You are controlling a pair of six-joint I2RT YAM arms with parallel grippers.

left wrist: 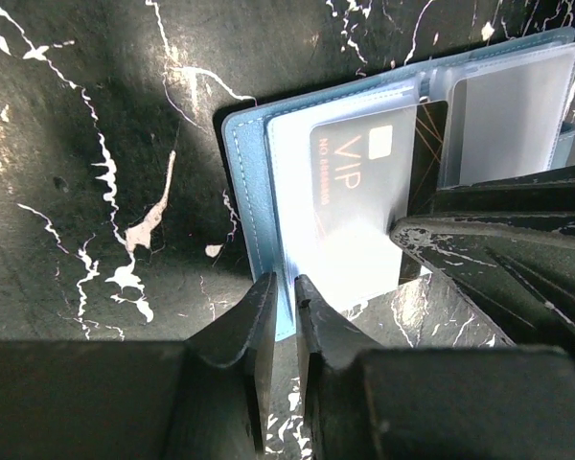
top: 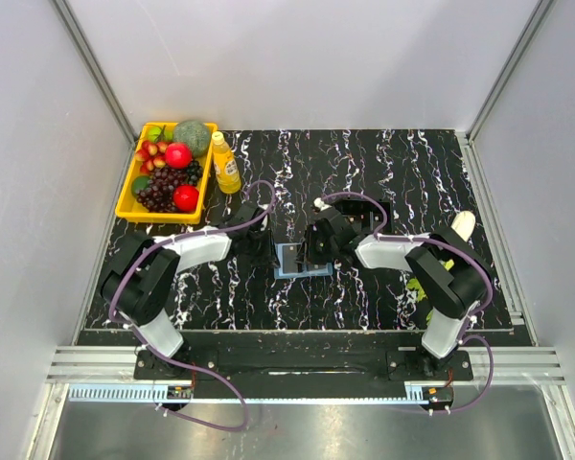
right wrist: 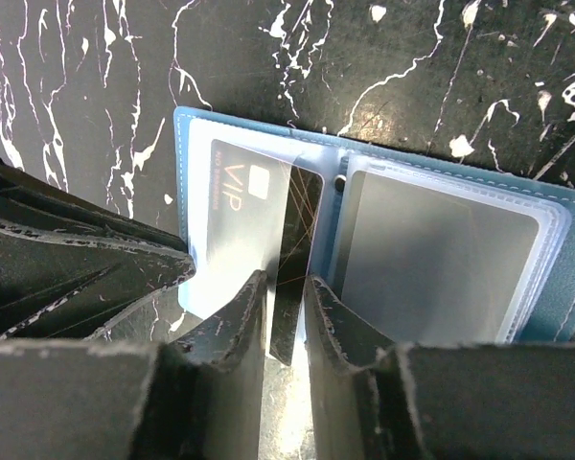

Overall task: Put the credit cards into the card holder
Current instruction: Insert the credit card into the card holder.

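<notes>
Top external view: a black tabletop veined with white fills the floor of a pale-walled booth, with aluminium rails along its lower edge where both arms are bolted. At upper left a yellow tray holds grapes, red fruit and a green melon-like ball, and a bottle of yellow drink stands just beside the tray's right rim. A black box frame sits right of centre, partly hidden by the right arm.

The card holder lies open and flat at the centre of the frame, between the two grippers. The left gripper sits at its left side; its wrist view shows the jaws drawn nearly together, pinching the holder's pale lower edge. One card marked VIP lies inside a clear sleeve on the holder's left page.

The right gripper hangs over the holder's middle. Its own view shows the jaws pressed on the dark band of the VIP card, which lies flat beside the fold between the two pages.
</notes>
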